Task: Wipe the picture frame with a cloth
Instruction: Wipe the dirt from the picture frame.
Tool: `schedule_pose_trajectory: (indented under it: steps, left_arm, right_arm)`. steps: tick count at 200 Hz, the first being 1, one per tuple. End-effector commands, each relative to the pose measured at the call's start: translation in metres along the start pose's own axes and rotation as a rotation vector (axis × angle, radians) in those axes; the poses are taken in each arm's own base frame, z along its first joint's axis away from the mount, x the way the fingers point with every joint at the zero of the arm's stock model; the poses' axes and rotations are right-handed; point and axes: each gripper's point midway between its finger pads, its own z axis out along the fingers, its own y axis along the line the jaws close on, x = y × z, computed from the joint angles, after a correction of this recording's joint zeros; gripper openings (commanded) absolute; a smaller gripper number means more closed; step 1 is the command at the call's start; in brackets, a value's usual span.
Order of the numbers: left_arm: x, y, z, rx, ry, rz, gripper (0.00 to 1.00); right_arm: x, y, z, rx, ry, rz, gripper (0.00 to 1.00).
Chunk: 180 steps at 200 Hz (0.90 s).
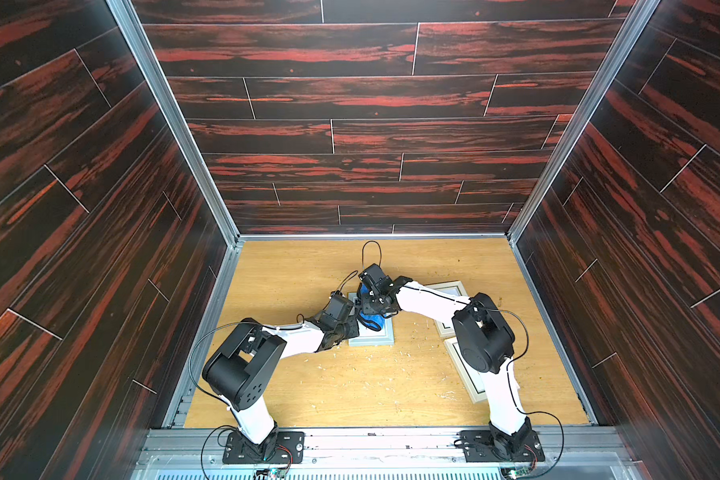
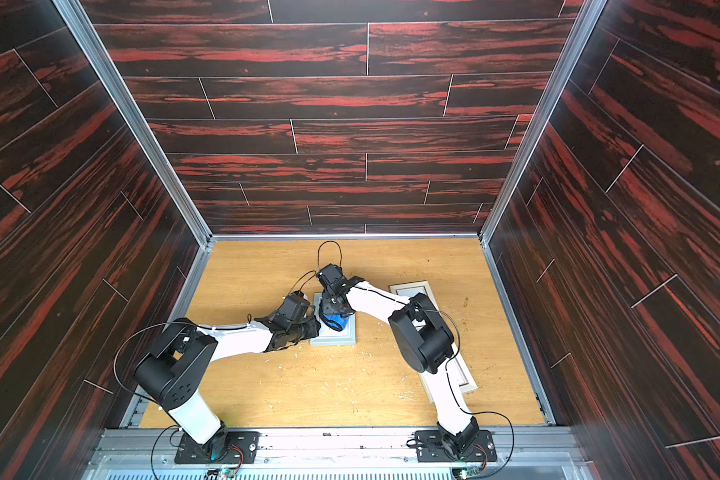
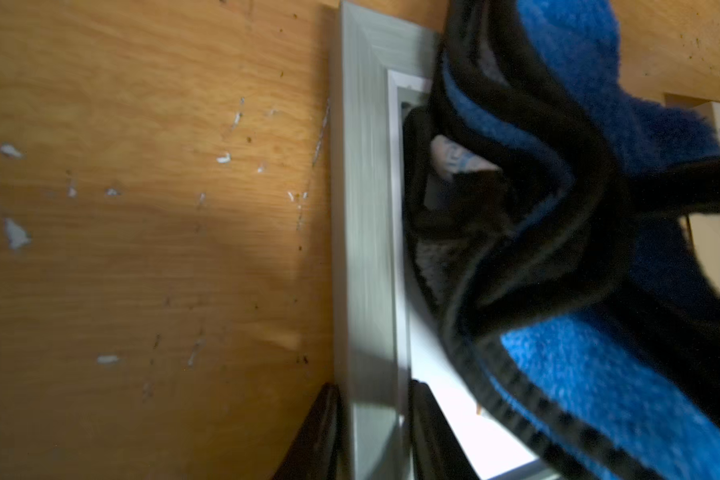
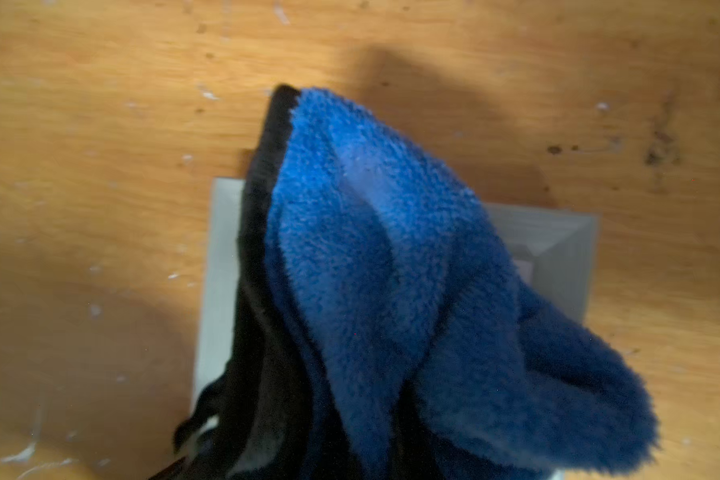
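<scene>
A pale grey picture frame (image 1: 371, 340) (image 2: 334, 338) lies flat near the middle of the wooden table. My left gripper (image 1: 350, 328) (image 3: 375, 436) is shut on the frame's left rail (image 3: 364, 208), one dark finger (image 3: 321, 436) outside it and one on the inner side. The bright blue cloth (image 1: 371, 321) (image 2: 334, 321) with black edging hangs bunched from my right gripper (image 1: 368, 307), which is shut on it above the frame. In the right wrist view the cloth (image 4: 371, 270) covers most of the frame (image 4: 558, 257) and hides the jaws. In the left wrist view the cloth (image 3: 578, 374) droops onto the frame's glass.
Two more light picture frames (image 1: 449, 286) (image 1: 468, 384) lie at the right, partly under my right arm. Small white flakes (image 1: 375, 357) are scattered over the table (image 1: 292, 274) in front of the frame. Dark panelled walls close in three sides.
</scene>
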Motion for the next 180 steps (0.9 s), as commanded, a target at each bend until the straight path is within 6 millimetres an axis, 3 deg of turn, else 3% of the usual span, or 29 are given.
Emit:
schedule_pose_trajectory:
  steps: [1,11,37,54,71,110,122,157,169,180]
  left_arm:
    - [0.092,0.076,0.000,-0.244,0.307,-0.027,0.23]
    - [0.092,0.076,0.000,-0.243,0.307,-0.030,0.23]
    - [0.092,0.075,0.002,-0.240,0.311,-0.033,0.23]
    - [0.092,0.075,0.002,-0.241,0.310,-0.033,0.23]
    - [0.091,0.074,0.001,-0.241,0.307,-0.030,0.23]
    - [0.086,0.072,0.000,-0.238,0.295,-0.034,0.23]
    - [0.086,0.072,0.001,-0.238,0.293,-0.035,0.23]
    - [0.087,0.072,0.003,-0.241,0.303,-0.041,0.23]
    - [0.086,0.070,0.002,-0.238,0.301,-0.039,0.23]
    - [0.085,0.071,0.001,-0.242,0.299,-0.037,0.23]
  right_arm:
    - [-0.007,-0.049,0.006,0.110,0.007,0.043,0.00]
    - [-0.006,-0.043,0.006,0.076,0.011,0.043,0.00]
    - [-0.003,0.011,0.004,-0.050,0.006,-0.013,0.00]
    - [-0.005,0.032,0.011,-0.054,0.021,-0.038,0.00]
    - [-0.012,0.023,0.020,-0.006,0.023,-0.024,0.00]
    - [-0.029,-0.034,0.017,0.076,-0.015,0.044,0.00]
    - [-0.028,-0.028,0.015,0.043,-0.016,0.042,0.00]
    - [-0.015,0.036,0.021,-0.068,0.005,-0.028,0.00]
    - [-0.014,0.040,0.025,-0.039,0.013,-0.040,0.00]
    - [-0.017,0.028,0.028,0.006,0.014,-0.029,0.00]
